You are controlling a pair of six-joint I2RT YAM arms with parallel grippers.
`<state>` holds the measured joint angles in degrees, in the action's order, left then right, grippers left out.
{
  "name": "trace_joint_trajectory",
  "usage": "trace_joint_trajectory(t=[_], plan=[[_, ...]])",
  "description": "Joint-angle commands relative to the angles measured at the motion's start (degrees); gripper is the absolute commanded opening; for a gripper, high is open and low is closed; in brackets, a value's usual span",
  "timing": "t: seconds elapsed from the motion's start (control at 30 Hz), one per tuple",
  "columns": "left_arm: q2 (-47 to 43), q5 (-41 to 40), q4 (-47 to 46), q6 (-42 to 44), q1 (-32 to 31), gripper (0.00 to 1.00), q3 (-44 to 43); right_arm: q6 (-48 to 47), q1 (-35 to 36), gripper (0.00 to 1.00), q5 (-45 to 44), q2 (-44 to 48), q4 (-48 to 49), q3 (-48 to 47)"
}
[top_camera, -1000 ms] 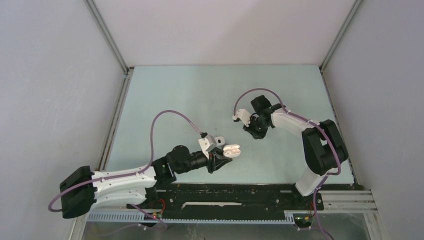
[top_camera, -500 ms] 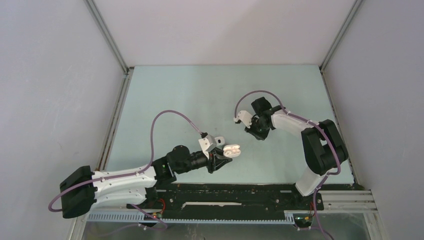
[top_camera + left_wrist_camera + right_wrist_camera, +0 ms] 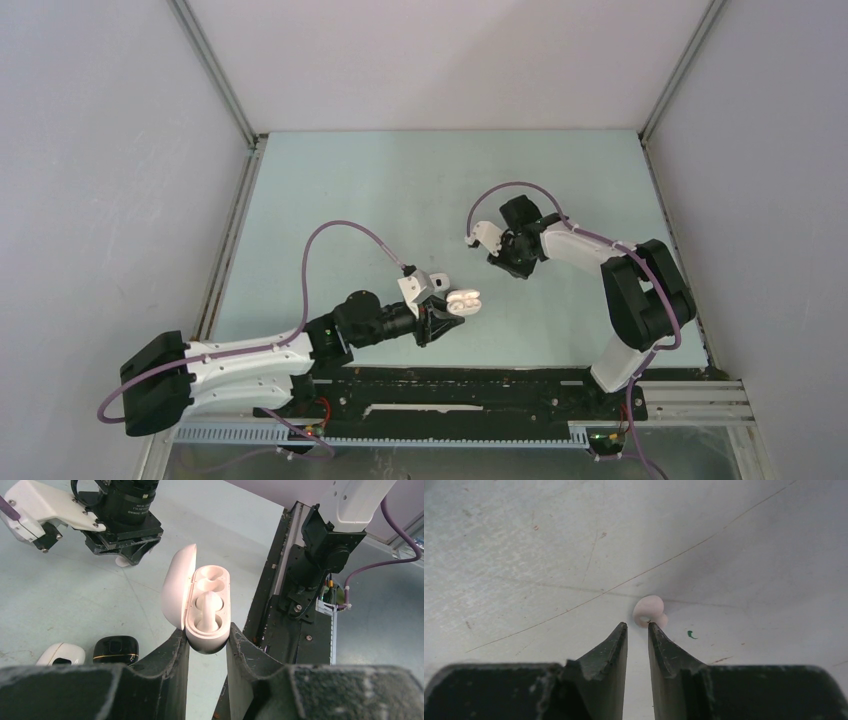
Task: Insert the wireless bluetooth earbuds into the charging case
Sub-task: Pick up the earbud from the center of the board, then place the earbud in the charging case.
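The white charging case (image 3: pixel 205 605) stands with its lid open, and my left gripper (image 3: pixel 207 632) is shut on its lower end. One white earbud (image 3: pixel 206 611) sits in the near socket and the far socket is empty. From above, the case (image 3: pixel 463 302) is near the table's front middle, at the left gripper (image 3: pixel 445 312). My right gripper (image 3: pixel 638 625) hangs low over the table with its jaws a little apart and nothing between them. A second white earbud (image 3: pixel 649 611) lies on the table just past the fingertips, touching the right one. The right gripper (image 3: pixel 503 262) is behind and to the right of the case.
A black case (image 3: pixel 116 650) and a white case (image 3: pixel 61 654) lie shut on the table to the left of my left fingers. The black base rail (image 3: pixel 480 385) runs along the near table edge. Grey walls enclose the table on three sides.
The right gripper shifted slightly over the table, first to the right, then back left. The left arm and the case stayed still.
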<state>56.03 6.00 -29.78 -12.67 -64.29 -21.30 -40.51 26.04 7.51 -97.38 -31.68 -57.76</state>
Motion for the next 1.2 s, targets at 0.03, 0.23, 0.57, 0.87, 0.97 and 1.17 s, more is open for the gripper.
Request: trace_joint_trajectory(t=[0.03,0.23,0.57,0.87,0.97,1.17], plan=[[0.18,0.06,-1.82,-0.52,0.31,0.01,-1.55,-0.62,0.14,0.24,-3.54,1.31,6.56,0.20],[0.40,0.09,-1.72,-0.43,0.31,0.01,-1.81,-0.45,-0.02,0.17,-3.82,1.56,7.35,0.21],[0.61,0.15,-2.04,-0.43,0.31,0.01,-1.64,-0.96,-0.58,0.00,-1.97,4.52,5.17,0.19],[1.87,-0.06,-3.45,0.40,0.30,0.01,-0.87,-4.97,-7.60,0.00,7.66,25.39,-10.80,0.20],[2.90,-0.23,-4.32,1.64,0.31,0.01,-0.66,-6.09,-7.60,0.00,10.64,34.33,-16.16,-0.39],[5.68,2.72,-8.01,5.63,0.39,0.00,-0.39,-6.57,-2.68,0.00,24.02,44.18,-28.48,-3.86]])
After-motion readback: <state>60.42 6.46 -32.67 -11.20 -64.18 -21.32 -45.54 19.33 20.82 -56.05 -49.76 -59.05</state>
